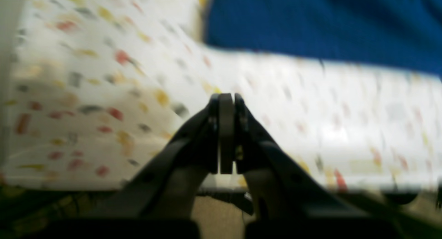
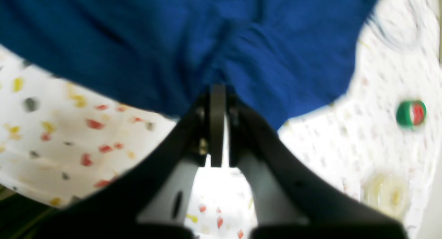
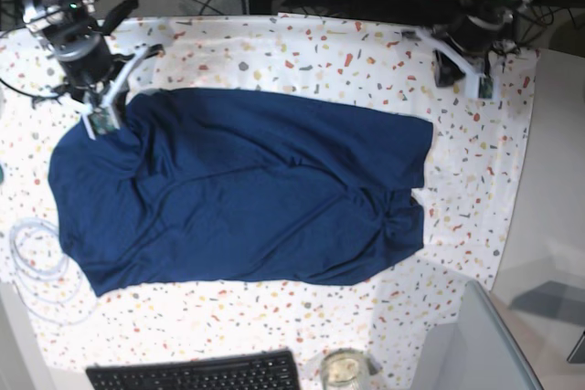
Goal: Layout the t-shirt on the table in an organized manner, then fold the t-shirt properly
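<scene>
From where I stand the t-shirt (image 3: 242, 189) lies spread across the middle of the speckled tabletop (image 3: 366, 61), mostly flat, but one end is bunched into creases toward four o'clock and no fold has been made, so I judge the laying-out to be nearly done and the whole folding part still ahead. Going left to right in the base view, the right gripper (image 3: 101, 121) hangs at ten o'clock above the shirt's upper corner, while the left gripper (image 3: 480, 84) hangs at two o'clock over bare tabletop, well apart from the cloth. The base view alone shows the shirt's full outline and a keyboard (image 3: 196, 374) at six o'clock, and it also shows a coil of clear tubing (image 3: 37, 258) at eight o'clock. The right wrist view shows what it cannot: the right jaws are pressed together on nothing, well above the blue fabric, and a small green and red object (image 2: 411, 114) lies at three o'clock. The left wrist view shows the left jaws pressed together on nothing, with only speckled cover beneath and the shirt at one o'clock.
</scene>
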{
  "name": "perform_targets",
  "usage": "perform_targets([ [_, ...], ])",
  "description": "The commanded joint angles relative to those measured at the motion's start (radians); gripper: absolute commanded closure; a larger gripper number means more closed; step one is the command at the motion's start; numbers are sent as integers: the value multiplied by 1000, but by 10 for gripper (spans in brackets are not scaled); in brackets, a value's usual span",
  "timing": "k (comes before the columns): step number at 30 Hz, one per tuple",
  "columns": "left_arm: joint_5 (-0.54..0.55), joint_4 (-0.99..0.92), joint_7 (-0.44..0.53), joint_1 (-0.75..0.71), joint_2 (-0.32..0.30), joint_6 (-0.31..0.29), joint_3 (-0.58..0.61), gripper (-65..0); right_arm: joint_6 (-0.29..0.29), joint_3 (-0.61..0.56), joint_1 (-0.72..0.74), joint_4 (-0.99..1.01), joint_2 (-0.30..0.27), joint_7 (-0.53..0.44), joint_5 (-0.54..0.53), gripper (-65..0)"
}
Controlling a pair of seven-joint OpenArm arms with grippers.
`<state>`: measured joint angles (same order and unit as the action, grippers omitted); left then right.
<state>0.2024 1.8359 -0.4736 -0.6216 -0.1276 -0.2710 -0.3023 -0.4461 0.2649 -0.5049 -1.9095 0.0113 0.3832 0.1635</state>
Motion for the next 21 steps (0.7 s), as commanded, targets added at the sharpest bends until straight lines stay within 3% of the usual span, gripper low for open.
perform_targets([
  [1,-17,20,71,-40,4,-11,-4,0,2,30,-28,-20,-1,-14,-31,-15],
  [6,-88,-9,253,-183,12,-87,8,0,2,153,-150,-20,0,46,-74,-5],
  [12,-240,-276,347,-220,9,-87,128,0,2,190,-220,121,2,221,-78,-6],
  [15,-295,-494,450,-194,10,-86,180,0,2,182,-217,302,2,181,-78,-6],
  [19,-280,-881,617,-67,10,-86,216,0,2,182,-103,717,-9,36,-77,-6],
  [21,-280,-1092,691,24,12,-86,213,0,2,182,-13,962,-43,-59,-77,-6],
])
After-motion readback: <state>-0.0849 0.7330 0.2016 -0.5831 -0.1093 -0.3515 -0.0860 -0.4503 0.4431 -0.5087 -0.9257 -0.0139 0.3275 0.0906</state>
